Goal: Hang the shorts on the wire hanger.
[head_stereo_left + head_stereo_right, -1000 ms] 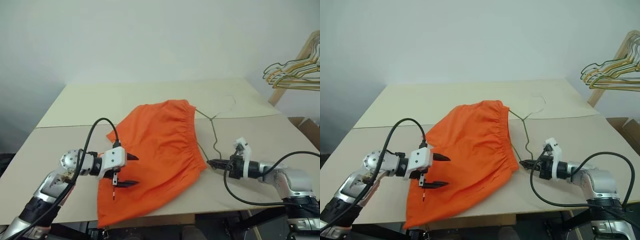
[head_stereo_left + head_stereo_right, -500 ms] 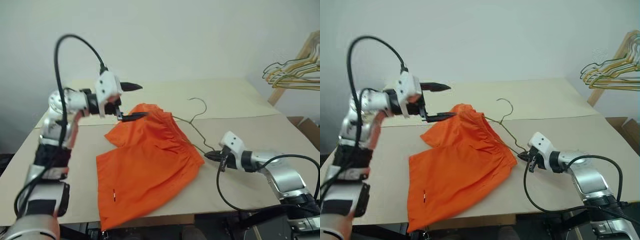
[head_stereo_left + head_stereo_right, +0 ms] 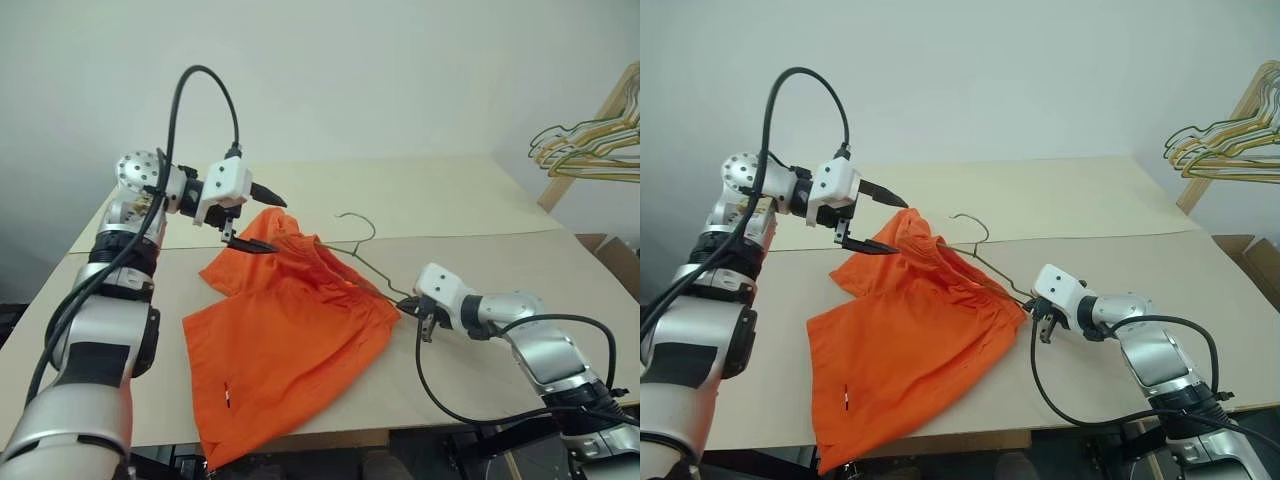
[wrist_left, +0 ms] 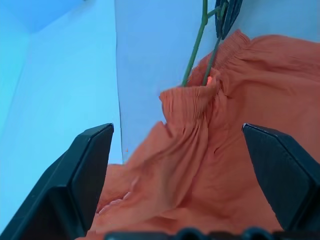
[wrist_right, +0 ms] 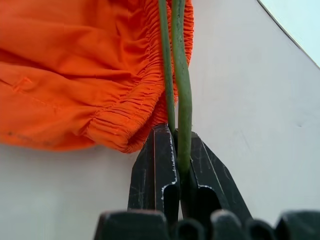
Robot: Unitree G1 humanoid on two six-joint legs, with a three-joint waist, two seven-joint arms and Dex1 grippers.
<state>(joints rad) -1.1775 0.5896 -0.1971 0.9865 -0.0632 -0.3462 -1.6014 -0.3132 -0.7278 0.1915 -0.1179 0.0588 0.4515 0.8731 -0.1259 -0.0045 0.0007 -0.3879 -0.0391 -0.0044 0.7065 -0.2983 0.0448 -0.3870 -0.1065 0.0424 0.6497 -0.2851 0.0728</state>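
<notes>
- On the pale beige surface (image 3: 480,210), the bright orange soft fabric shorts (image 3: 285,340) are lying spread out, with one leg reaching the near edge and the gathered elastic waistband turned toward the robot's right.
- At the far end of the waistband, the fabric is bunching up into a raised peak, lifted off the surface.
- Through that waistband the thin dark greenish-grey wire hanger (image 3: 352,255) is running, its curved hook rising free above the surface beyond the shorts.
- Near the right end of the waistband, the right claw (image 3: 409,303) is pinching the hanger's wire, its two black fingers (image 5: 155,165) closed tight on the doubled strand, just beside the fabric's edge.
- Above the raised peak of the shorts, the left claw (image 3: 262,218) is hovering with its fingers (image 4: 87,170) spread wide and nothing between them.
- By the wall on the right, a bunch of yellowish and green hangers (image 3: 585,145) is hanging from a wooden frame (image 3: 598,115), well apart from the shorts.
</notes>
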